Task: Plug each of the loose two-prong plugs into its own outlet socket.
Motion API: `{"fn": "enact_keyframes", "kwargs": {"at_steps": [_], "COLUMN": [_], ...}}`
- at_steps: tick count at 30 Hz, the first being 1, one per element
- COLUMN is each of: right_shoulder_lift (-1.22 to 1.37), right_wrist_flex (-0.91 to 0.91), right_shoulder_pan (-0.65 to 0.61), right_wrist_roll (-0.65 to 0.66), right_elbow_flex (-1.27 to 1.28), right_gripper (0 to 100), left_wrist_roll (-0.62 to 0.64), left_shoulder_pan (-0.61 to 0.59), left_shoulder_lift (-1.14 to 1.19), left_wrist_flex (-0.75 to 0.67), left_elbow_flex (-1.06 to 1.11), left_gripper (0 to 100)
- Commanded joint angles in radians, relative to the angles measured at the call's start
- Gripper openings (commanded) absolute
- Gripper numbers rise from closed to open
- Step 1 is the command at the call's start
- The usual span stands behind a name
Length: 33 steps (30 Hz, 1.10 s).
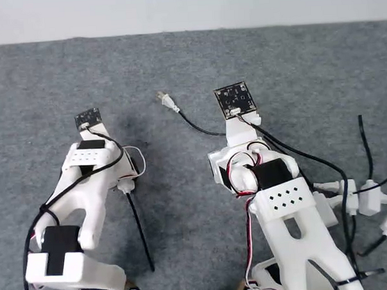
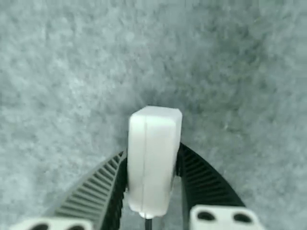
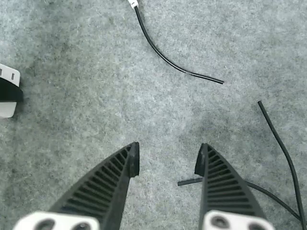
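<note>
Left wrist view, left jaws pinching a white corded block (image 2: 153, 153) over the grey carpet (image 2: 72, 57), right jaws hanging spread above the carpet, loose two-prong plug (image 1: 168, 101) lying beyond them, more white corded pieces (image 1: 369, 198) lying beside the right arm (image 1: 286, 205).

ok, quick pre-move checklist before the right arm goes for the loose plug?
1. Left gripper shut on the white connector: ok, fingers are against both its sides.
2. Whether the connector's outward end has prongs or slots: cannot tell.
3. Right gripper open and empty: ok.
4. Loose plug lying free on the carpet, apart from both arms: ok.
5. Plug lined up between the right gripper's fingers: not ok; its cord lies ahead of them, with bare carpet in the gap.
6. White connector cluster beside the right arm free of tangled cords: cannot tell.
</note>
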Motion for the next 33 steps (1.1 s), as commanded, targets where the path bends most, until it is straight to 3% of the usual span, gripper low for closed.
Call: {"fn": "enact_keyframes", "kwargs": {"at_steps": [1,8,15,22,28,33], "right_shoulder_lift": [-0.031,-0.039,-0.041,-0.041,-0.041,-0.041], "right_wrist_flex": [-0.007,-0.001,0.005,0.002,0.002,0.005], "right_shoulder_pan": [0.004,-0.018,-0.041,-0.038,-0.038,-0.036], "right_wrist_roll": [0.012,0.014,0.014,0.043,0.049,0.049], "right_elbow_flex": [-0.011,0.000,0.005,0.005,0.005,0.005], "right_gripper": [18.3,18.3,18.3,18.3,18.3,18.3], "left_wrist_roll": [-0.035,-0.120,-0.204,-0.264,-0.259,-0.204], "left_shoulder_pan": [-0.023,-0.083,-0.144,-0.137,0.066,0.241], "left_shoulder_lift": [-0.017,-0.066,-0.249,-0.473,-0.583,-0.532], "left_wrist_flex": [0.011,0.011,0.006,0.008,0.003,-0.101], "left_elbow_flex": [-0.015,-0.030,0.099,0.171,0.170,0.174], "left_gripper": [15,16,34,35,35,35]}}
